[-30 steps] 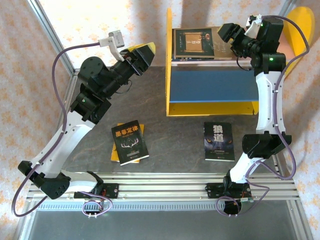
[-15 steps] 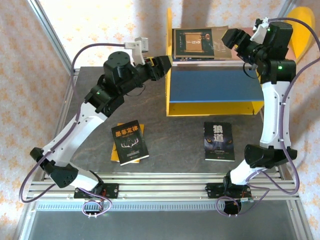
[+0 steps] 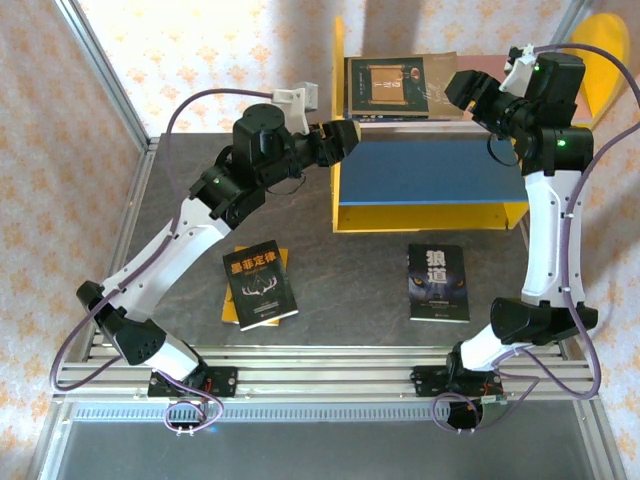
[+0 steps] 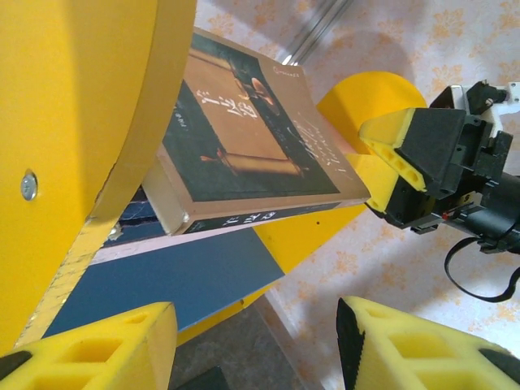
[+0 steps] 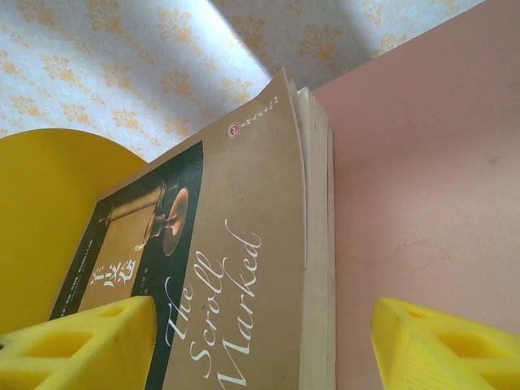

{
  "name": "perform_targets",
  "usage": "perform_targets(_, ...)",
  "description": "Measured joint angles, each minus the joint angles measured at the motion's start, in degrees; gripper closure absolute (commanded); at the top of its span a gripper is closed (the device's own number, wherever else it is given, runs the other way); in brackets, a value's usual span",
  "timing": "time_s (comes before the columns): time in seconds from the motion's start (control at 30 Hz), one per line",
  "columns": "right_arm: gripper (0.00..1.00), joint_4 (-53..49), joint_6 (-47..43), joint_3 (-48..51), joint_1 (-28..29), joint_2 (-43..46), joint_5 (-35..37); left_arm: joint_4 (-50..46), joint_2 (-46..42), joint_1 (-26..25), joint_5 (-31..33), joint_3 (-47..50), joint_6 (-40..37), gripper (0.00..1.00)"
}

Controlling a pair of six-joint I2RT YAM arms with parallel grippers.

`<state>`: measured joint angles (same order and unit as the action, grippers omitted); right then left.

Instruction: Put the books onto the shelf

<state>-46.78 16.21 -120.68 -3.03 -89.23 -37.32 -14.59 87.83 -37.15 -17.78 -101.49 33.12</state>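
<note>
Nearest my arm bases, three of the books lay flat on the dark grey worktop [image 3: 350, 240], not yet shelved. The black paperback with the yellow Chinese title [image 3: 262, 283] sat on top of the plain yellow paperback [image 3: 229, 312], and the dark blue wolf-face paperback [image 3: 438, 283] lay well apart to the right. I judged the stacked pair would need separating before either could be lifted cleanly.

Beyond them stood the small shelf with yellow round-topped side panels [image 3: 338, 120], its blue board [image 3: 430, 170] bare. The brown paperback with the framed picture [image 3: 398, 86] rested on the pink board [image 5: 422, 162], on what looked like another dark book [image 3: 400, 118] whose cover I could not see.

The left tool [image 3: 347, 134] reached across the edge of the left side panel, its yellow pads [image 4: 97, 349] apart with nothing between them. I took it to be guarding that end so the book could not slide out.

The right tool [image 3: 468, 85] faced the brown paperback's right edge, pads spread wide on either side and gripping nothing. It seemed placed to nudge the book square against the far panel.
</note>
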Motion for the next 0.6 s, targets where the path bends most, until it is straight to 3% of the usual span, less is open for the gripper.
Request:
perform_targets(0.3, 0.38, 0.0, 0.1, 0.0, 0.0, 0.0, -1.7, -0.2, 1.5, -0.7, -1.0, -2.8, 0.0, 0.48)
perform_targets(0.6, 0.38, 0.1, 0.5, -0.1, 0.0, -0.3, -3.5, -0.6, 2.8, -0.7, -1.3, -3.5, 0.0, 0.47)
